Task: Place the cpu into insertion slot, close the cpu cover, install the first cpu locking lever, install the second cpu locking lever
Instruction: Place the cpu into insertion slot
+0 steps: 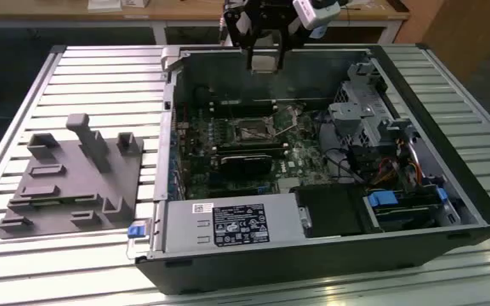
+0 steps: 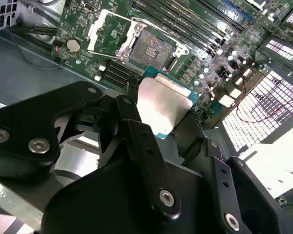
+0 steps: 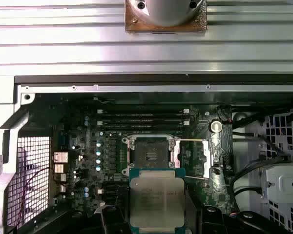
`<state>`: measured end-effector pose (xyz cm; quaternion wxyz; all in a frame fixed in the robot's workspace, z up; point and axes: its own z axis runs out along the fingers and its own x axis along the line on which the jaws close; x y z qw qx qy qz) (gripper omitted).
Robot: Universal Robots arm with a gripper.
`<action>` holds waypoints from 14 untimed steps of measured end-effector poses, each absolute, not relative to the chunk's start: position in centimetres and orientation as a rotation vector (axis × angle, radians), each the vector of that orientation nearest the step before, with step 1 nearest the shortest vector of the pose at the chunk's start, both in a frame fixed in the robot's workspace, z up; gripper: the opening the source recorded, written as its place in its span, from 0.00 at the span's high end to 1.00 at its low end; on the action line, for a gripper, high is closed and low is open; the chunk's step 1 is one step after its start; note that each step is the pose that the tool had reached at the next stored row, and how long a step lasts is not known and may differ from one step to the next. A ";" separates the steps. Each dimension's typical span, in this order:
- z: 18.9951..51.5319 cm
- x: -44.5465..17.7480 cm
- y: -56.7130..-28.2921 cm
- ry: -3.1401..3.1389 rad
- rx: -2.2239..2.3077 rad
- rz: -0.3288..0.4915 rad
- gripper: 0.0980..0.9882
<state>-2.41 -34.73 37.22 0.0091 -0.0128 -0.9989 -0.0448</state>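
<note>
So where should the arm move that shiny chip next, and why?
Probably ease it down over the open socket, lining it up on the way. The fingers hold the cpu high above it, the socket looks empty, and the cpu cover is flipped aside.

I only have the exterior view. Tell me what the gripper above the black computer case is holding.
Observer: In both wrist views the gripper is shut on the cpu, a small flat square chip with a silvery-grey metal top.
Operator: Report on its destination.
Observer: The dark square insertion slot is empty; the chip is not seated.
Operator: Say whether anything covers it.
Observer: The thin silvery metal cpu cover is swung open, lying beside the slot.
</note>
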 end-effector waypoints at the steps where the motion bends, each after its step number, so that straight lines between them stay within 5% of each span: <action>1: 37.2 -2.4 -34.7 -3.120 -0.040 -0.140 0.50; 14: 37.0 -2.4 -34.7 -3.120 -0.040 -0.140 0.50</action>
